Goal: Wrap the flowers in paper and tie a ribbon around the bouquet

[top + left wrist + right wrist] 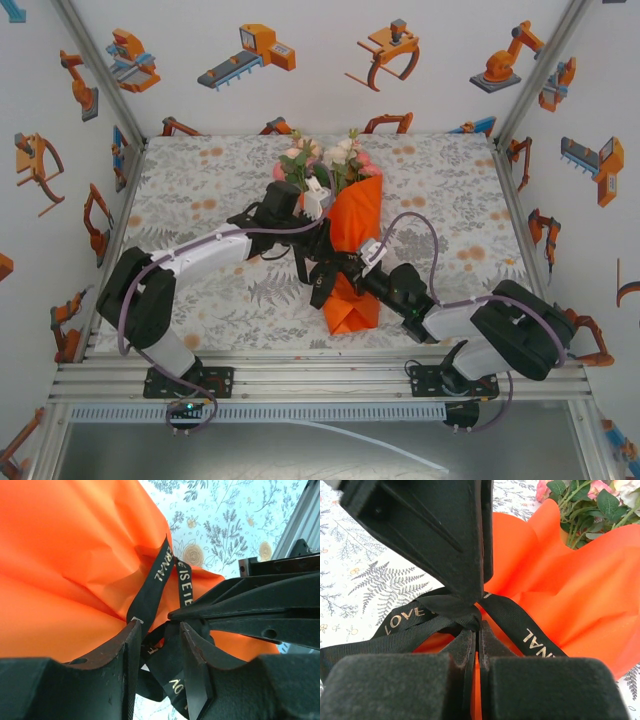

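Right at the tip of the right claw (pixel 478 629): shut tight, pinching the black ribbon (pixel 405 621) at a crossing of two strands. Meets the left claw (pixel 160 625) almost tip to tip. Left claw half apart, with a bunch of ribbon in the gap. Cannot tell if squeezed or loose.

Just past both claws: the orange paper (pixel 65 555), rolled round the stems and pulled in narrow under the ribbon. Looks wrapped already, so first job done. Ribbon round the bouquet (pixel 355 225) too, and crossed, maybe into a first knot. Probably left to do: pull tight and finish the knot or bow. Loose ends trailing off to the side of the right claw.

Farther beyond the claws: the flowers (pixel 580 500), pink and cream with green leaves, poking out of the wide end of the paper.

Very little room between the two claws, with soft paper folds close by, easy to crush. Plenty of bare counter (pixel 370 570) to either side of the claws for pulling the ends out. Walls and metal posts well apart from both claws.
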